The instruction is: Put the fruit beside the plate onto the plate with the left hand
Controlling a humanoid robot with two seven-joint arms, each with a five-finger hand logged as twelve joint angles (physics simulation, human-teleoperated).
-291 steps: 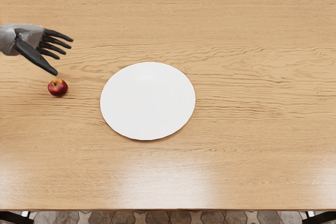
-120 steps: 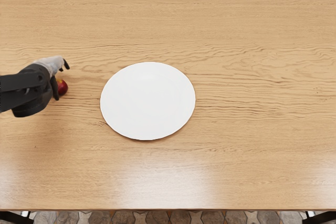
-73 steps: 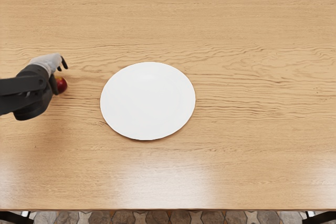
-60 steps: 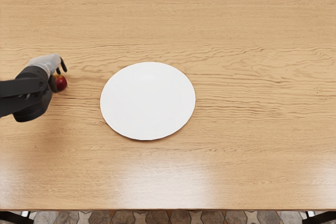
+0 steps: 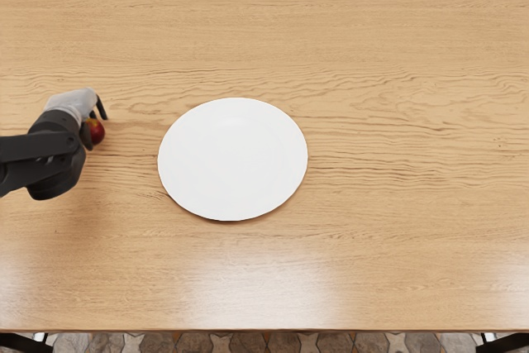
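Note:
A small red apple (image 5: pixel 97 131) sits at the table's left side, well to the left of the round white plate (image 5: pixel 232 159). My left hand (image 5: pixel 88 117) comes in from the left edge and covers the apple from above and behind. Its fingers curl around the fruit, one dark fingertip (image 5: pixel 101 109) showing just beyond it. Only the apple's right part shows past the hand. It appears to be low, at table height. The plate has nothing on it. The right arm is out of view.
The wooden table (image 5: pixel 372 64) fills the view, with its front edge at the bottom and a wall beyond its far edge. My dark left forearm (image 5: pixel 33 159) lies over the table's left edge.
My left hand came down from behind the apple with fingers spread, then settled over it and closed. The apple shifted slightly up in the picture. The plate has not moved.

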